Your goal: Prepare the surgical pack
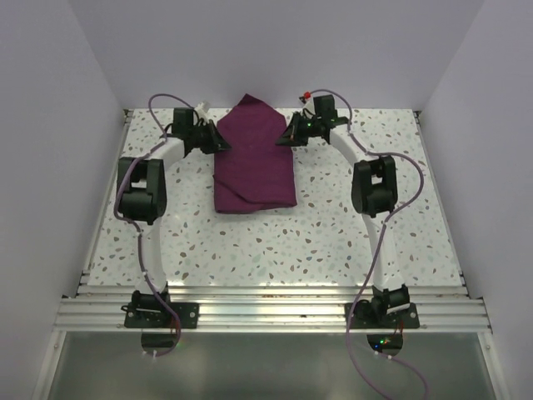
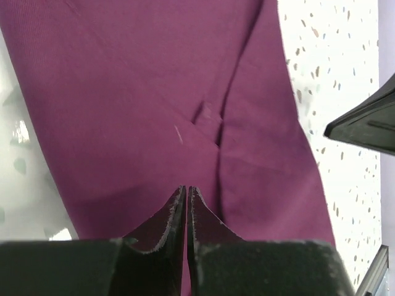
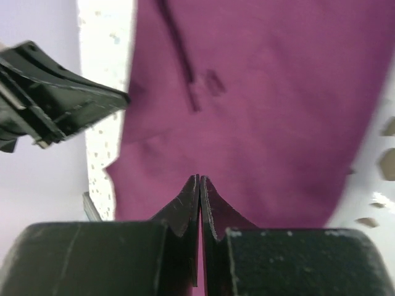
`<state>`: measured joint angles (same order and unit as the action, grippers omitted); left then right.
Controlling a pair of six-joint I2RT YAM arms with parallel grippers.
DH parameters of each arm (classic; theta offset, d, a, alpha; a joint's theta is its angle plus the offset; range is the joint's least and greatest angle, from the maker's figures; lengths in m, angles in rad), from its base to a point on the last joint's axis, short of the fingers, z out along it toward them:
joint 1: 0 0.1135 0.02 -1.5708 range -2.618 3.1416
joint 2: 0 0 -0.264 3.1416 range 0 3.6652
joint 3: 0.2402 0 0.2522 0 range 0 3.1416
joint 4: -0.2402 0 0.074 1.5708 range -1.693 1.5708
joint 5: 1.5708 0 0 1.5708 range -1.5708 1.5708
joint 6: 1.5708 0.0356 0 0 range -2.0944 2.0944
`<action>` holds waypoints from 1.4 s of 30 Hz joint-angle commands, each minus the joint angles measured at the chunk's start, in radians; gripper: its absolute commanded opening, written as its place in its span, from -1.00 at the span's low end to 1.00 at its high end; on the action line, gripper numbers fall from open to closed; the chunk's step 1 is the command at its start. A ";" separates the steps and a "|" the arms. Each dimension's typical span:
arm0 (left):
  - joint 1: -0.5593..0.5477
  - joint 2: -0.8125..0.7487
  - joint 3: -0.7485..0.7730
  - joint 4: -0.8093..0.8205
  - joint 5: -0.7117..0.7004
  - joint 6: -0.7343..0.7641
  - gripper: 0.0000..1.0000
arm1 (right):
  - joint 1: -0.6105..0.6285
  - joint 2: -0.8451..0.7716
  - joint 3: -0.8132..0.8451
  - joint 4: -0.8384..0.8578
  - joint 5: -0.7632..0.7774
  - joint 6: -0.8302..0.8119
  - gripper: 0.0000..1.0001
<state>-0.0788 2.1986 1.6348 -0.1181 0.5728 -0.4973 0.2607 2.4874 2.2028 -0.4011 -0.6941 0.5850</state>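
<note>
The surgical pack [image 1: 254,162] lies as a folded rectangular maroon bundle at the far middle of the table, with a pointed cloth corner sticking out at its far end. Tray, instruments and gauze are hidden. My left gripper [image 1: 221,143] hovers at the bundle's far left edge, and its jaws [image 2: 186,188] are shut over the maroon cloth [image 2: 154,92] with no fold drawn up between them. My right gripper [image 1: 286,136] is at the far right edge. Its jaws [image 3: 199,177] are shut above the cloth [image 3: 265,92], with nothing between them.
The speckled white table [image 1: 333,242] is boxed in by pale walls on three sides. An aluminium rail [image 1: 266,312] carrying both arm bases runs along the near edge. Purple cables loop beside each arm. The other arm's black finger [image 2: 364,126] reaches into the left wrist view.
</note>
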 commanded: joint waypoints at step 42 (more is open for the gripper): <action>0.043 -0.072 -0.315 -0.138 0.111 0.011 -0.93 | -0.021 -0.222 -0.540 -0.015 -0.030 -0.033 -1.00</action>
<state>-0.0292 2.1838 1.3983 -0.1757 0.7292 -0.5358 0.2310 2.3753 1.7393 -0.3695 -0.7471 0.5922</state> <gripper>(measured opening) 0.037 0.010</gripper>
